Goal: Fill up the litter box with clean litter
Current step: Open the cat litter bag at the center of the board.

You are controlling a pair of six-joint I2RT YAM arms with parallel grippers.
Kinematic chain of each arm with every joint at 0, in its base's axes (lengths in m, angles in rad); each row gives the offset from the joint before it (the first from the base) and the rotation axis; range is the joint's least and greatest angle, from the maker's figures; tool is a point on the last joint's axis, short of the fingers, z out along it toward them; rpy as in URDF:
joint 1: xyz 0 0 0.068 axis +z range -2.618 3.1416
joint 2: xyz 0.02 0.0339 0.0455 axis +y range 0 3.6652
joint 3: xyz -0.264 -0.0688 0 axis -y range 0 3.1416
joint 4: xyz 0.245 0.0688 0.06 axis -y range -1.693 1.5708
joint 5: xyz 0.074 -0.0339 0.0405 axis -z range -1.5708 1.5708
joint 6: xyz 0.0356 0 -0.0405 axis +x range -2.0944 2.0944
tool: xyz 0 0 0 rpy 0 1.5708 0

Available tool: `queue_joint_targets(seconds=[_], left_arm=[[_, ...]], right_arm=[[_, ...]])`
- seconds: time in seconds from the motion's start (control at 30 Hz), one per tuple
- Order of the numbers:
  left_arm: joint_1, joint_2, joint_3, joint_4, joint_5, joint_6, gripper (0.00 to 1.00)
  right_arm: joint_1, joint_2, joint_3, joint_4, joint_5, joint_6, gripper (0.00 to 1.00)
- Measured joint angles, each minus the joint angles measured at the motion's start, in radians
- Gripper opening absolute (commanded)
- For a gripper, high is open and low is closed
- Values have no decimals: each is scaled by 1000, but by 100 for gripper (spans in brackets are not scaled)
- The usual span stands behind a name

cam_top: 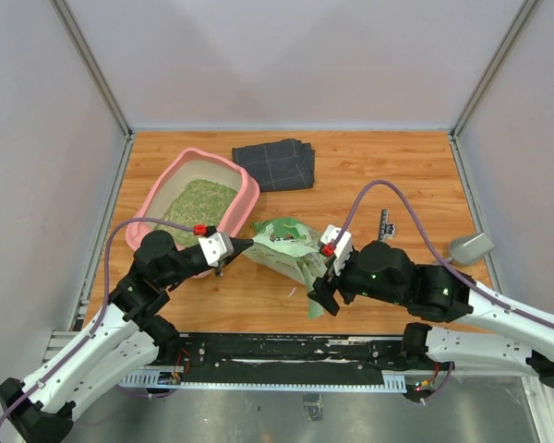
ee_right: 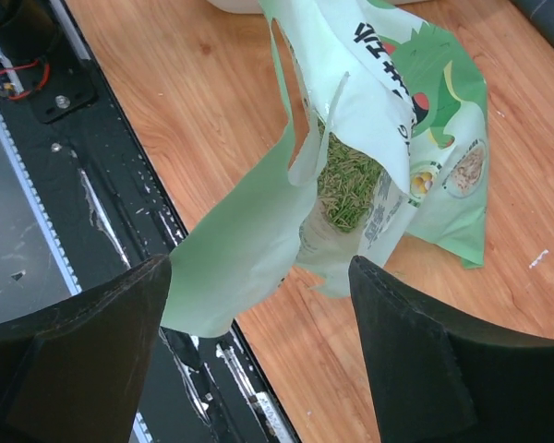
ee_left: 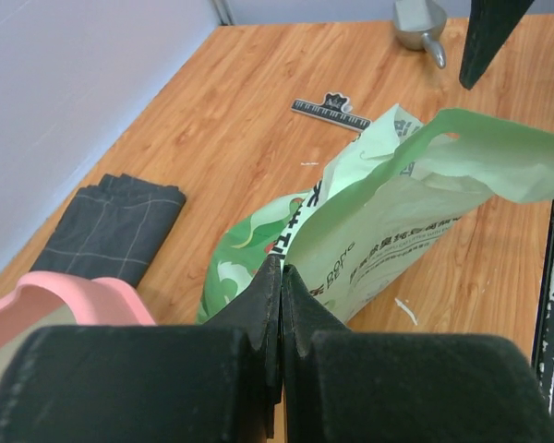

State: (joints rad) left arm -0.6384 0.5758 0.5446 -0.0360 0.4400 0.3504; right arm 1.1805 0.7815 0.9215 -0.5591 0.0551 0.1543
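Observation:
The pink litter box (cam_top: pixel 249 189) stands at the back left of the table with greenish-tan clean litter (cam_top: pixel 201 199) lying in it; one pink corner of it (ee_left: pixel 74 300) shows in the left wrist view. A green-and-white printed bag (cam_top: pixel 286 245) lies just right of the box. My left gripper (cam_top: pixel 246 244) is shut, its tips (ee_left: pixel 282 263) pinching the bag's left corner. My right gripper (cam_top: pixel 321 293) is open at the bag's near end. The bag's torn green flap (ee_right: pixel 240 240) hangs between its fingers without touching either. More litter (ee_right: pixel 346 189) shows inside the bag's open mouth.
A dark grey folded cloth (cam_top: pixel 275 164) lies behind the bag. A grey metal scoop (cam_top: pixel 469 246) rests near the right wall, with a small black clip (cam_top: pixel 386 224) to its left. The black rail (cam_top: pixel 286 355) at the near edge lies under the right gripper.

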Motion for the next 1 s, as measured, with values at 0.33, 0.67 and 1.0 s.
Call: queue_joint_targets(seconds=[0.33,0.67,1.0], left_arm=[[0,-2,0,2,-7,-21,0],[0,5,0,4,-18,-23,0],[0,10,0,5,-18,-31,0]], right_arm=[[137,195,71,-69,268,72,78],[249,213,138,-62,426,198,82],[262,391,232,-142,541,238,74]])
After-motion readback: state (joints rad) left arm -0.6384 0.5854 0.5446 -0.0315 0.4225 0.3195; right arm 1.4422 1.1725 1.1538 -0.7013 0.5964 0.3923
